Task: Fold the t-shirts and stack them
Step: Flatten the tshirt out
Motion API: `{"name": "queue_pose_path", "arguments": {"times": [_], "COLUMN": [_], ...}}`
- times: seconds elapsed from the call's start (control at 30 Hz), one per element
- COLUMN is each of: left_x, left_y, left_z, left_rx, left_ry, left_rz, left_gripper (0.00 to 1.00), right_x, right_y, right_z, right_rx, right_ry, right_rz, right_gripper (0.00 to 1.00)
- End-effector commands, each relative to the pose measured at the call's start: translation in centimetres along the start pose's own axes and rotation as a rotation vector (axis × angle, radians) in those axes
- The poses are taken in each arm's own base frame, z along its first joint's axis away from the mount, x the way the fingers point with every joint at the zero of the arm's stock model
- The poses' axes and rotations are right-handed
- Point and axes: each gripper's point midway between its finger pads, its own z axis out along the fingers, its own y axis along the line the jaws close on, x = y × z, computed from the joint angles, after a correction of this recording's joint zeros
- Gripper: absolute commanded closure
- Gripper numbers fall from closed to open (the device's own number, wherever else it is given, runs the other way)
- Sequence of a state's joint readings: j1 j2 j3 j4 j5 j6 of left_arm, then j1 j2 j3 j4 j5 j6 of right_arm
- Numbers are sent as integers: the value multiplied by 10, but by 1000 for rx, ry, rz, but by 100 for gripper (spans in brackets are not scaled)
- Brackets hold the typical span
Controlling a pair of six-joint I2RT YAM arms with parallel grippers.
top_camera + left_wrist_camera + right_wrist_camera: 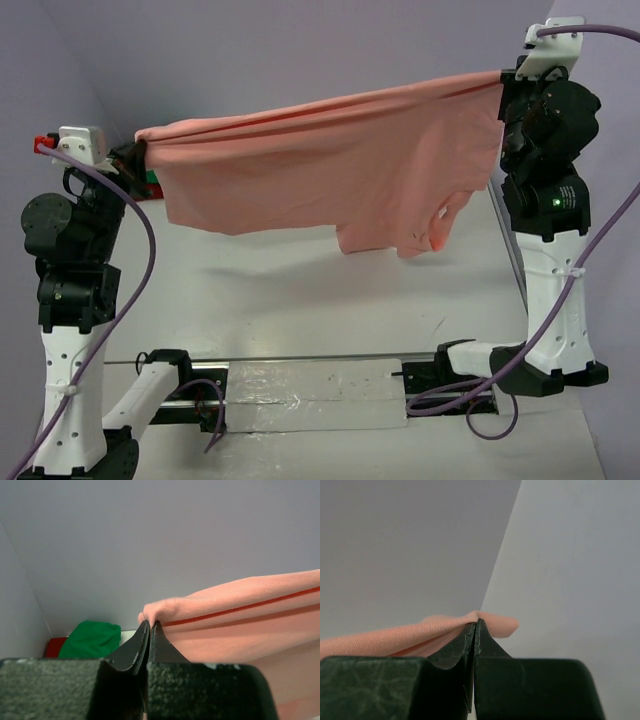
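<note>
The salmon-pink t-shirt [330, 165] hangs in the air above the tabletop [300, 300], stretched from 9 o'clock up to 2 o'clock. The left tool [150, 625] is clamped tight on its left end and the right tool [475, 622] on its right. The green t-shirt [92, 639] and red t-shirt [54, 647] lie bunched behind the left tool, around 10 o'clock.

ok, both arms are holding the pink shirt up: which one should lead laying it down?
Left, probably. The left gripper pinches the salmon-pink shirt lower, nearer the table; the right gripper holds its end higher. Both are shut on it.
</note>
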State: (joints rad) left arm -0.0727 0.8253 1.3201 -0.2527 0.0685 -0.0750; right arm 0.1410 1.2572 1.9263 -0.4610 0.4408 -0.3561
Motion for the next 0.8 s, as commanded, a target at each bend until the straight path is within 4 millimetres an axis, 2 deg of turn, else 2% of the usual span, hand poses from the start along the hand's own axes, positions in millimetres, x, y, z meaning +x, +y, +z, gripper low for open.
{"name": "queue_pose_path", "arguments": {"times": [0.0, 0.07, 0.1, 0.13, 0.17, 0.2, 0.23, 0.3, 0.33, 0.4, 0.43, 0.5, 0.57, 0.6, 0.77], "left_x": [-31, -34, -35, -36, -40, -43, -40, -41, -41, -37, -38, -49, -60, -75, -120], "left_y": [23, 19, 18, 15, 13, 9, 7, 1, -1, -5, -7, -11, -13, -15, -22], "left_z": [-10, -18, -20, -24, -31, -36, -41, -53, -58, -71, -76, -91, -104, -114, -155], "left_rx": [-126, -112, -103, -92, -87, -68, -59, -31, -23, -6, 2, 10, 12, 18, 13], "left_ry": [-112, -114, -114, -109, -118, -122, -107, -108, -104, -89, -95, -116, -137, -171, -286], "left_rz": [21, 16, 13, 10, 8, 3, -3, -12, -18, -22, -21, -26, -35, -33, -31], "left_gripper": [100, 100, 100, 100, 100, 100, 100, 100, 100, 100, 100, 100, 100, 100, 100], "right_x": [-33, -34, -26, -30, -27, -16, -15, 3, 5, 25, 27, 34, 30, 18, -4], "right_y": [-40, -36, -29, -29, -26, -22, -29, -22, -37, -38, -48, -56, -70, -80, -94], "right_z": [-27, -44, -48, -67, -75, -81, -100, -111, -128, -135, -150, -163, -181, -193, -242], "right_rx": [124, 97, 75, 34, 13, -3, -31, -83, -76, -72, -72, -68, -50, -48, -79], "right_ry": [-65, -77, -62, -81, -76, -53, -61, -33, -59, -38, -51, -52, -74, -106, -185], "right_rz": [52, 66, 61, 84, 92, 92, 116, 141, 168, 152, 161, 158, 177, 200, 233], "right_gripper": [100, 100, 100, 100, 100, 100, 100, 100, 100, 100, 100, 100, 100, 100, 100]}}
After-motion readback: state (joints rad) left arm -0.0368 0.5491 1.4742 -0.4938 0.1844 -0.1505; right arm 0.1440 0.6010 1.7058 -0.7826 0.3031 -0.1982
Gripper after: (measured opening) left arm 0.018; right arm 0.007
